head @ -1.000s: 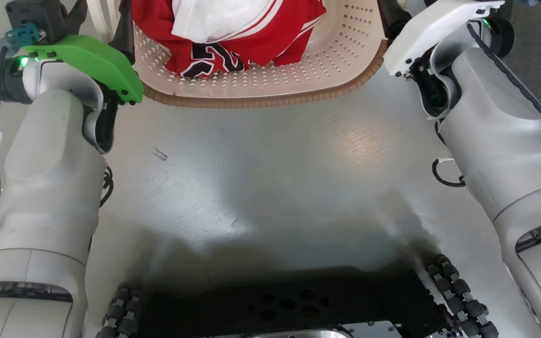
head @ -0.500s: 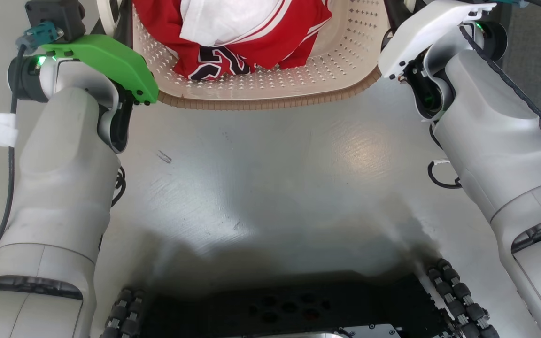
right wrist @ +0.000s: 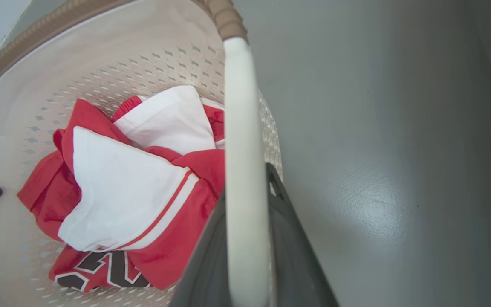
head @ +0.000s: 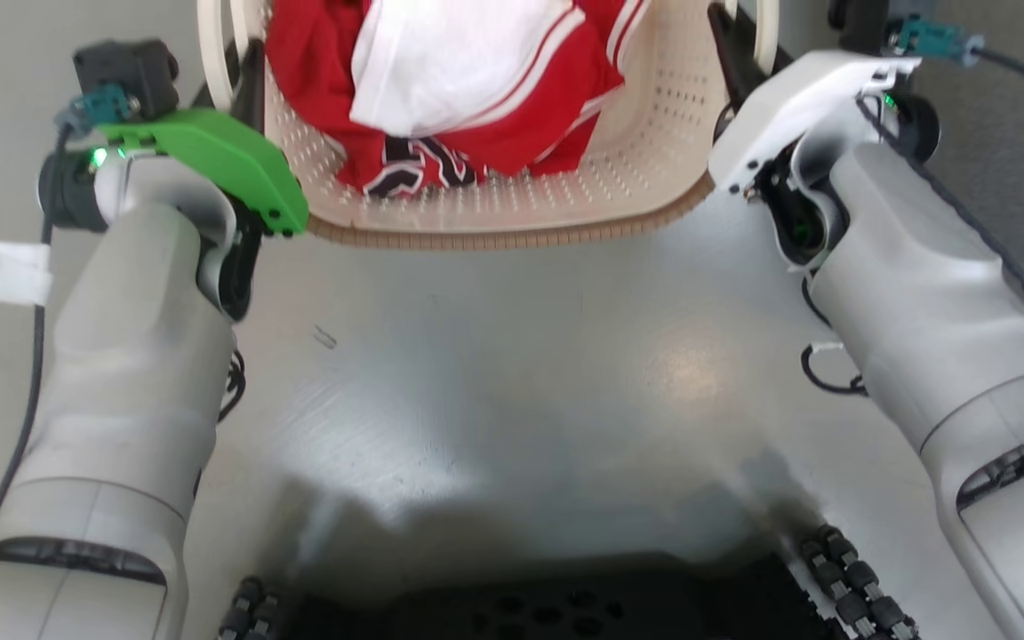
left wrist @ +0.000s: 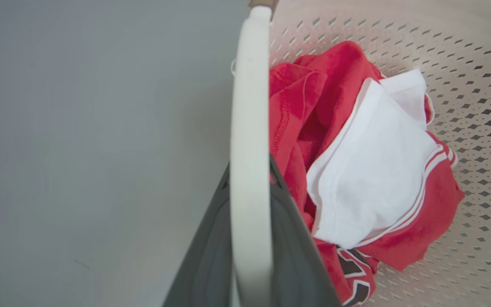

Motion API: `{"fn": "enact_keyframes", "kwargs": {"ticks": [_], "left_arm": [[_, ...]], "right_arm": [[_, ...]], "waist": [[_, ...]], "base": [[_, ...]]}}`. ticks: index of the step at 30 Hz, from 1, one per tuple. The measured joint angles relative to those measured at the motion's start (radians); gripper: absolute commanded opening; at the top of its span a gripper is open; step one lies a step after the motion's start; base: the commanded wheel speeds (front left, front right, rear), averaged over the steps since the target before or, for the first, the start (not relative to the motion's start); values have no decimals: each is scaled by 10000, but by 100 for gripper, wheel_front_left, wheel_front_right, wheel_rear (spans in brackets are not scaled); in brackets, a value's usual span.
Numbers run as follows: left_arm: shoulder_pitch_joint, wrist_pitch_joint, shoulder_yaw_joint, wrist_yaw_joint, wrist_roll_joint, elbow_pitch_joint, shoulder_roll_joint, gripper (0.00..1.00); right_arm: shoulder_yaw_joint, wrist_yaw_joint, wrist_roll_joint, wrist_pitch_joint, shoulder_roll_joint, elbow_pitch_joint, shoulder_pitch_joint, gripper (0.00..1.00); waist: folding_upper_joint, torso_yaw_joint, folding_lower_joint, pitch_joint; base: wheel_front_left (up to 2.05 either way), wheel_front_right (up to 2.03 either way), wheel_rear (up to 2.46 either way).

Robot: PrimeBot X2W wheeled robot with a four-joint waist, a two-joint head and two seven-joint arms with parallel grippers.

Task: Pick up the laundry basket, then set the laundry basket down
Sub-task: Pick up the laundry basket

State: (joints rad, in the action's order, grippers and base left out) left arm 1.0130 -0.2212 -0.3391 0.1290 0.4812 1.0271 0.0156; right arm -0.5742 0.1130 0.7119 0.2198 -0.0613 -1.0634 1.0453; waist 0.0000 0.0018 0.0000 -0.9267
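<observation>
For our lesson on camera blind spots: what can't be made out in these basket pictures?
Basket far end: head view, cut off by the top edge.
Basket underside: all views, hidden by its own walls.
Red shirt lettering: every view, folded, partly under white cloth.
Left gripper inner faces: left wrist view, covered by the handle.

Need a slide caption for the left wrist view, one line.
Left gripper clamps the white loop handle of the laundry basket, red-and-white clothes inside, grey floor beside.

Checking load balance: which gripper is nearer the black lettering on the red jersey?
Left. The left gripper clamps one laundry basket handle, black lettering just beside its fingers; the right gripper clamps the opposite handle, across the clothes.
</observation>
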Motion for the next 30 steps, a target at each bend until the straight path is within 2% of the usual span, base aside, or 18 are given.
{"fn": "enact_keyframes", "kwargs": {"ticks": [8, 30], "left_arm": [[-621, 8, -213, 31, 341, 430, -58, 0], [-2391, 924, -556, 75, 1166, 1377, -247, 0]], "right_arm": [[-357, 8, 343, -40, 86, -303, -598, 0], [-1151, 10, 1662, -1313, 221, -485, -2587, 0]], "waist": [[0, -101, 0, 966], [0, -360, 0, 4064]], "base": [[0, 0, 0], [0, 0, 0]]}}
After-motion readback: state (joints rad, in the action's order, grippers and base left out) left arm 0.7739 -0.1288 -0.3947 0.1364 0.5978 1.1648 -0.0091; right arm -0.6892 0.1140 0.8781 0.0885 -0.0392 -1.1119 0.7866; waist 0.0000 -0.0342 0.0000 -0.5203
